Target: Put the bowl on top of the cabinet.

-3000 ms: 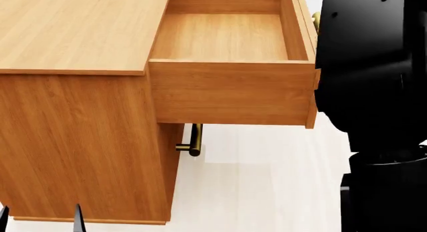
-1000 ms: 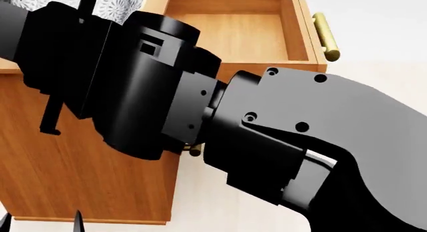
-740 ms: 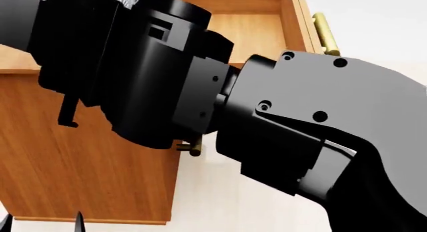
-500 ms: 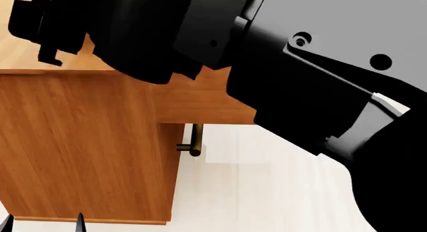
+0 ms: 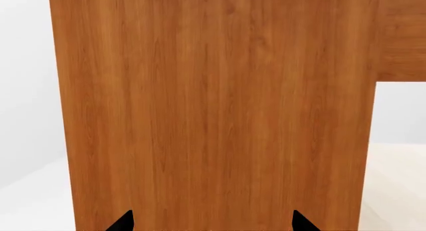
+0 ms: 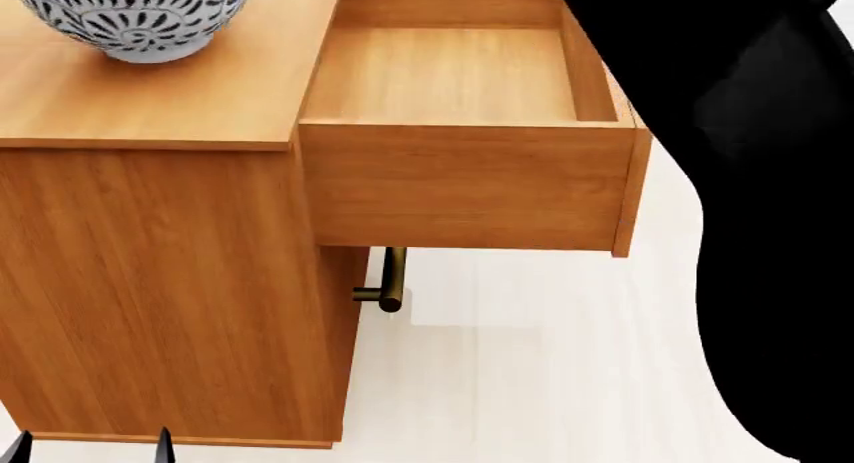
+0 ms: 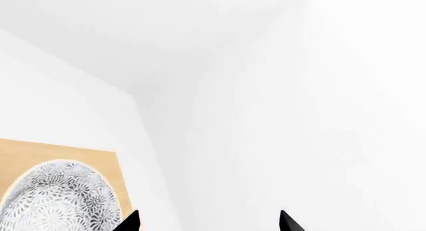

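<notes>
Half a second on, right arm lifted away from the middle of the head view, now only a black mass along its right edge; bowl uncovered and left standing on the cabinet top.

Bowl upright on the flat top, toward the far left part in the head view, well back from the top's front edge, partly cut off by the frame. Nothing touching it.

Just beside the top, on its right: pulled-out drawer, open, bare wood inside, jutting forward past the cabinet front. Beneath the drawer, a brass bar handle sticking out. Pale floor below and to the right, open between drawer and right arm.

Left gripper low, facing the cabinet's plain side panel from close by; only two black fingertips visible, spread apart, holding nothing.

Right gripper facing white wall, fingertips spread, gripping nothing; bowl and a patch of the wooden top visible at one corner of the right wrist view, apart from the fingertips.
</notes>
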You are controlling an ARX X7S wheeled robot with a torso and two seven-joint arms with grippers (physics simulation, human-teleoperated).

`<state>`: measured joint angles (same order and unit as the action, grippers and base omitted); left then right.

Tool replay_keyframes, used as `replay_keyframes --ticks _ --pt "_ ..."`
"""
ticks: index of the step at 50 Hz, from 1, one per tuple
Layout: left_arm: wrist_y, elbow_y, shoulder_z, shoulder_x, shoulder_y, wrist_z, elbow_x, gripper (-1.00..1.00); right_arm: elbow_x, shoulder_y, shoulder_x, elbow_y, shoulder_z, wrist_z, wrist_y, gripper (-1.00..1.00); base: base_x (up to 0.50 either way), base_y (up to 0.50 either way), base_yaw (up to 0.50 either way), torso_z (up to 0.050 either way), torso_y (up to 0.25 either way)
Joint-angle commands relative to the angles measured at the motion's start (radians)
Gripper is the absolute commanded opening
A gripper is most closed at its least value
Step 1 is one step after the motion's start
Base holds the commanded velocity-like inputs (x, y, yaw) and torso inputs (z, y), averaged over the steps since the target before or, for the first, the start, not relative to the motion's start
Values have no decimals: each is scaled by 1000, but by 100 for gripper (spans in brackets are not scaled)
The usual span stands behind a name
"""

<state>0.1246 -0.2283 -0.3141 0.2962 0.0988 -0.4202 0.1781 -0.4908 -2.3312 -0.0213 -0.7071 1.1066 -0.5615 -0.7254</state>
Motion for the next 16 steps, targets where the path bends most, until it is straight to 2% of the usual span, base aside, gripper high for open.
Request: replay_keyframes --ticks 1,4,6,16 --pt "32 18 13 -4 -7 6 13 100 374 -25 21 -113 -337 -171 -23 100 0 0 0 0 0" --pt "31 20 12 -5 -8 4 13 100 536 -25 21 -150 -466 -201 -13 100 0 0 0 0 0" --pt "30 19 12 -5 -8 2 13 100 579 -25 21 -159 -514 -211 3 100 0 0 0 0 0" --pt "24 25 9 -4 -10 -1 20 100 1059 -25 21 -130 -1012 -203 32 100 0 0 0 0 0"
